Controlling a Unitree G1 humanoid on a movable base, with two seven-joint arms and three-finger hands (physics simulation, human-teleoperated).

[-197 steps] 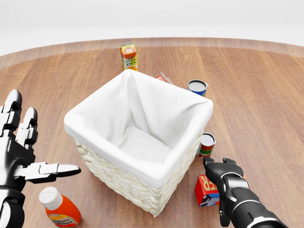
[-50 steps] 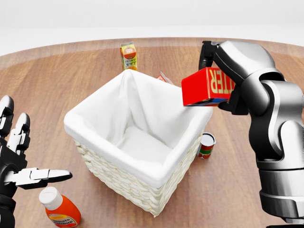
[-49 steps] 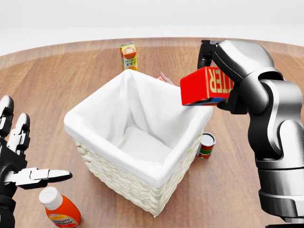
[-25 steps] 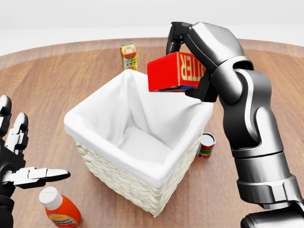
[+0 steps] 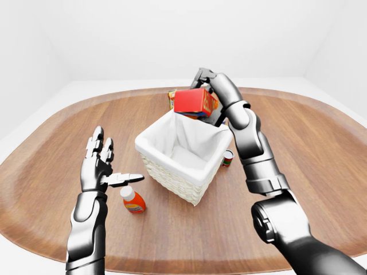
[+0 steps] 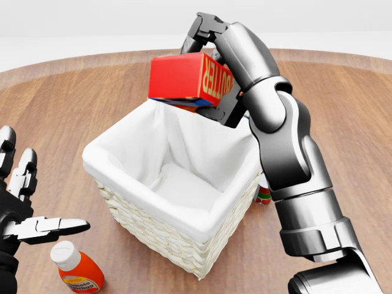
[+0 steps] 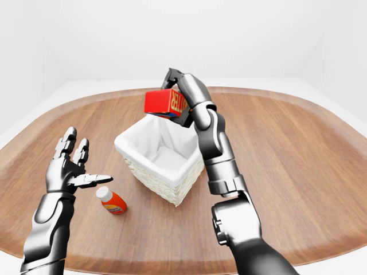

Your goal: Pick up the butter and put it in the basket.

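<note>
1 butter (image 6: 182, 79) (in right hand (image 6: 211, 46)) above 1 basket (image 6: 153, 236).

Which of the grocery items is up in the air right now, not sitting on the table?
The red butter box, gripped in the right hand above the basket; the ketchup bottle lies on the table.

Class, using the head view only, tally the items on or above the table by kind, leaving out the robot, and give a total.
Boxes: 1, the butter box
Baskets: 1, the basket
Bottles: 1, the bottle
Cans: 1, the can, mostly hidden
Total: 4
</note>
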